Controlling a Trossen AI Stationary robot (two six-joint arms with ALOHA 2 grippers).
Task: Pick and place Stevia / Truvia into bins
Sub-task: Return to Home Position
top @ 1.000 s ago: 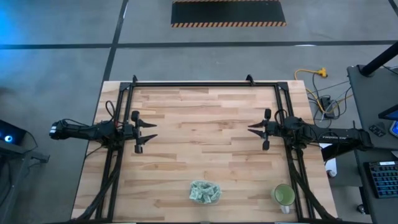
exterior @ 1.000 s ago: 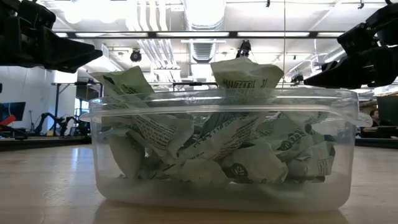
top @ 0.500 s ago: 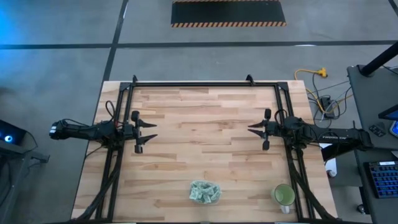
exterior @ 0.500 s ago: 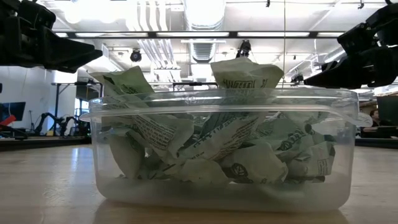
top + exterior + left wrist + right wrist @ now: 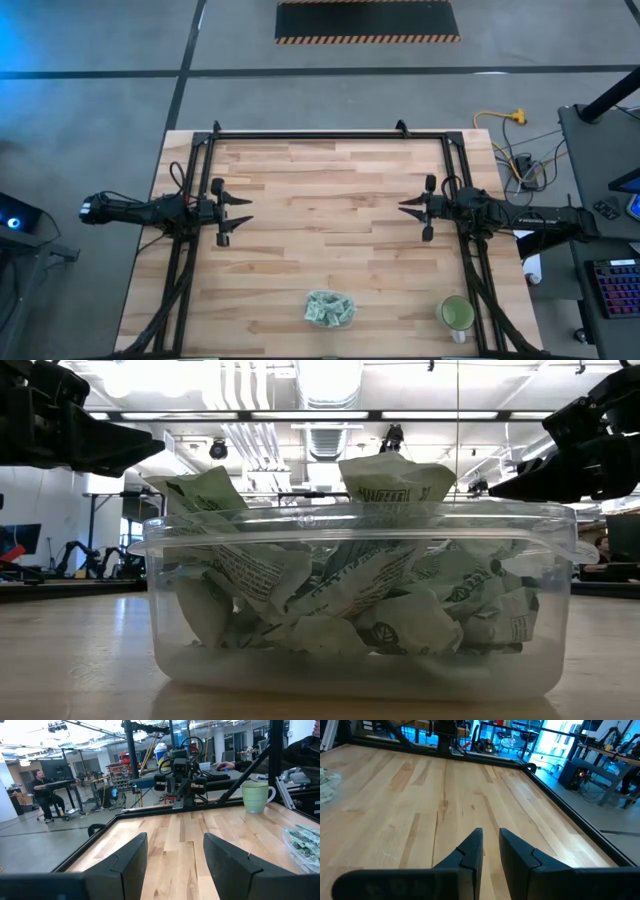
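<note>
Stevia sachets lie crumpled every way in the tub; left tool released, right tool barely parted.

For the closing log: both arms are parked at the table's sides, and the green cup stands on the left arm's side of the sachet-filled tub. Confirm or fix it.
Wrong side: the high view shows the green cup on the right arm's side of the tub of sachets. The left gripper and right gripper are indeed parked at the sides of the table.
</note>
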